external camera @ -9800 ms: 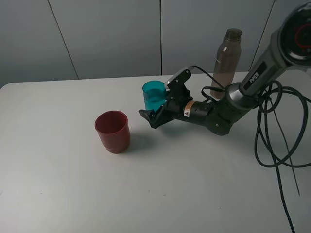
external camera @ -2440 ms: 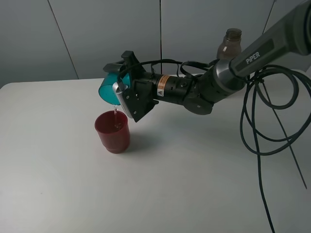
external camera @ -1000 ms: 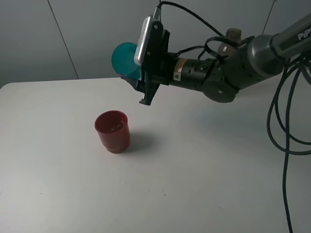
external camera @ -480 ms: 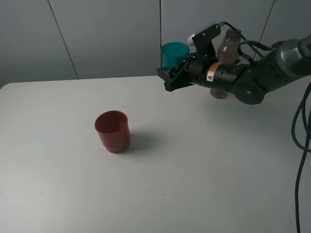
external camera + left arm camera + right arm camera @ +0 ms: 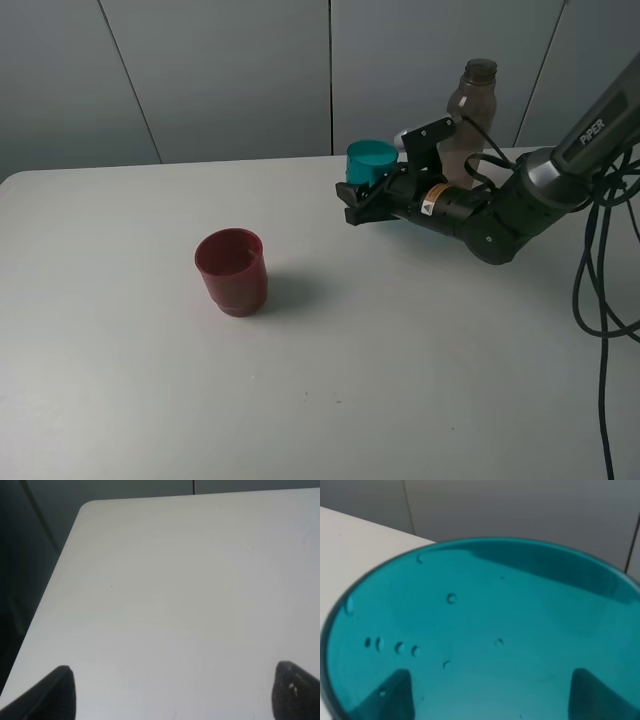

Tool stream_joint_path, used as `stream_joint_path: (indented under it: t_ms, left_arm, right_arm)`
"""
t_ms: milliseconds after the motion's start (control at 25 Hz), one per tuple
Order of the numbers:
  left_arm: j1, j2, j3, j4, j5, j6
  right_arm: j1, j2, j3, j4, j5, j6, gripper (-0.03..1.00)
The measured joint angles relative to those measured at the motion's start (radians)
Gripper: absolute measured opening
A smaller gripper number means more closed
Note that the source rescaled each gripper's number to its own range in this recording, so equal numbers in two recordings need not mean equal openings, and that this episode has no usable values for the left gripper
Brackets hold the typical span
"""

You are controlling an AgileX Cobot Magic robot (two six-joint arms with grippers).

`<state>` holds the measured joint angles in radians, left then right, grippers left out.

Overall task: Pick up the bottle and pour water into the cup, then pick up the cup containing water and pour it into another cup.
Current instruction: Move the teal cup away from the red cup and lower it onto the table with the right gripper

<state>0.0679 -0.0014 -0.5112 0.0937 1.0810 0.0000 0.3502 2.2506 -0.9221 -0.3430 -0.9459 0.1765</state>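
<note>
My right gripper [image 5: 374,182] is shut on the teal cup [image 5: 370,160] and holds it about upright, low over the back of the table, just left of the bottle [image 5: 468,118]. I cannot tell whether the cup touches the table. In the right wrist view the teal cup [image 5: 485,630] fills the picture, with droplets on its inner wall and dark fingers [image 5: 395,695] behind it. The grey-brown bottle stands upright behind the right arm. The dark red cup [image 5: 232,270] stands alone at the left-centre. My left gripper [image 5: 175,700] is open over bare table.
The white table [image 5: 380,340] has its left edge and rounded corner [image 5: 85,510] in the left wrist view. Black cables [image 5: 600,290] hang at the right side. A grey wall panel stands behind the table.
The right gripper has carried the teal cup from high up and tipped on its side, rightward and down, turning it upright beside the bottle. The red cup has not moved.
</note>
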Motion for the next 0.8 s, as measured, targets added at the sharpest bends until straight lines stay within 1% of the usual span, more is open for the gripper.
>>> stream_joint_path:
  t_ms: [120, 200, 400, 800]
  left_arm:
    - [0.0, 0.0, 0.0, 0.0, 0.0, 0.0]
    - [0.0, 0.0, 0.0, 0.0, 0.0, 0.0]
    - [0.0, 0.0, 0.0, 0.0, 0.0, 0.0]
    - [0.0, 0.0, 0.0, 0.0, 0.0, 0.0]
  right_arm:
    - [0.0, 0.016, 0.0, 0.047, -0.006, -0.06, 0.06]
    - [0.0, 0.029, 0.0, 0.058, -0.006, -0.074, 0.06]
    - [0.0, 0.056, -0.002, 0.101, -0.014, -0.083, 0.06]
    - [0.0, 0.076, -0.004, 0.12, -0.022, -0.083, 0.06]
